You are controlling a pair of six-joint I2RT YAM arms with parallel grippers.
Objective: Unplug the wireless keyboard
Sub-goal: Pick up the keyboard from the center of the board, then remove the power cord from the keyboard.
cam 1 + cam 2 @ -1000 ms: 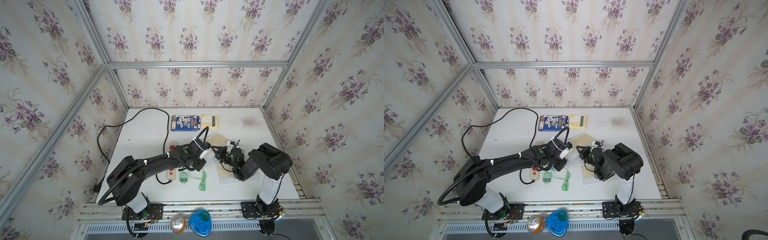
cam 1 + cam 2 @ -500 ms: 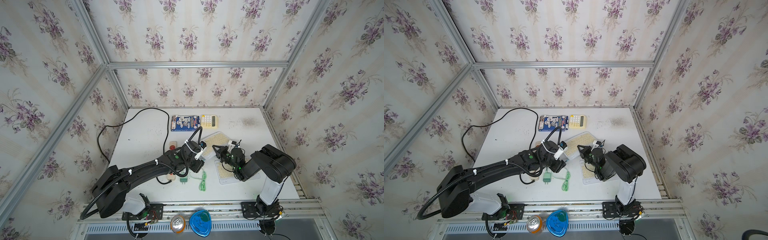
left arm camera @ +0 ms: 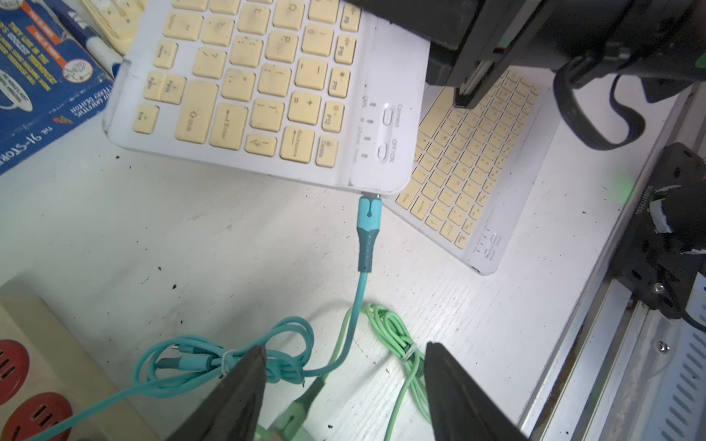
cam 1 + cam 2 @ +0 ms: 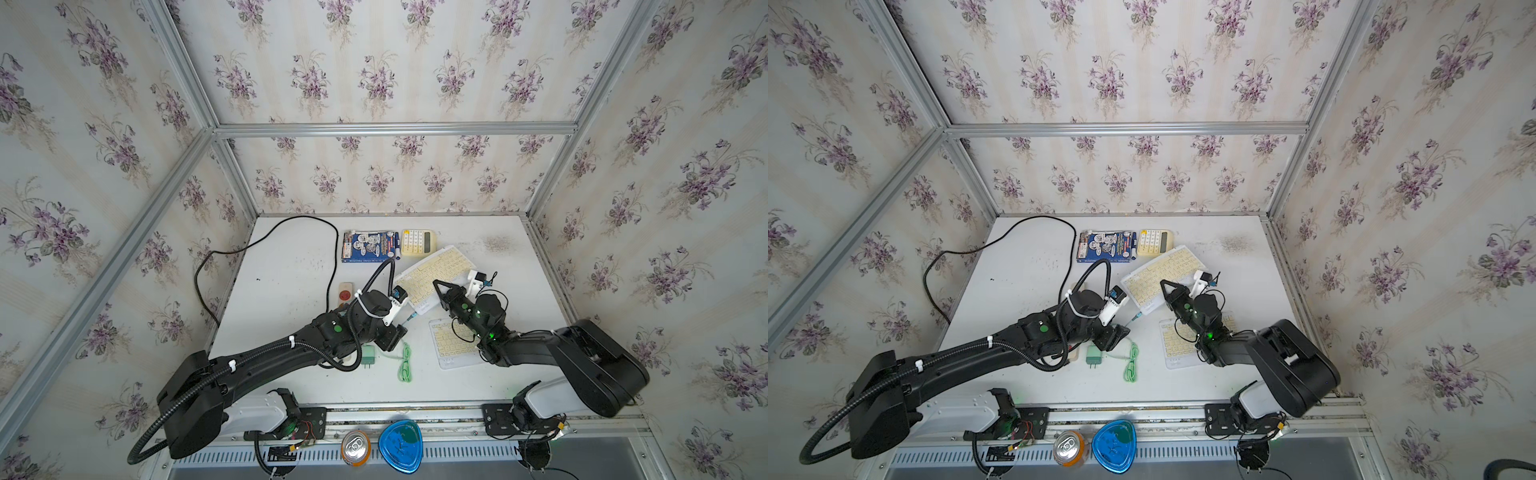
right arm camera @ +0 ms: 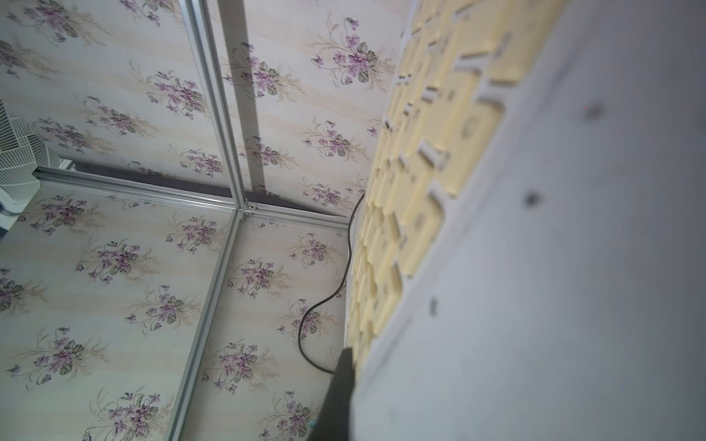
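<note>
- Wireless keyboard (image 3: 267, 76): a thin white slab with cream keys, hanging tilted above the table (image 3: 153, 236) mid-scene between the two arms. One corner is overhanging a second keyboard (image 3: 470, 172) that is lying flat.
- Right gripper (image 4: 435, 283): its fingers (image 3: 464, 100) are pinching shut on the long edge that carries the switch strip, and so are carrying the board. The right wrist view is showing one finger beside the key face. The other finger is hidden behind the board.
- Teal plug (image 3: 368, 214): it is sitting in the port on the short edge, close to the corner by the on/off switch. Its teal cable (image 3: 357, 301) is trailing away to a tied coil beside a loose green cable (image 3: 397, 332), near the power strip (image 3: 23, 362).
- Left gripper (image 3: 344, 385): its fingers are standing wide apart and empty, aimed at the plug from short of it. The teal cable is running between them.
- Handling, as judged: the board is looking light, rigid and smooth. A narrow edge pinch is therefore likely to let it pivot or slip once the plug is pulled. The keys are offering poor purchase. The cable is soft and would stretch rather than carry a pull cleanly.
- Hold point, as judged: the moulded plug body just behind its metal tip is offering the stiffest grip. The left fingers should be closing across its flat sides. The pull should be running straight out along the port's line, with the right hold bracing the board against it.
</note>
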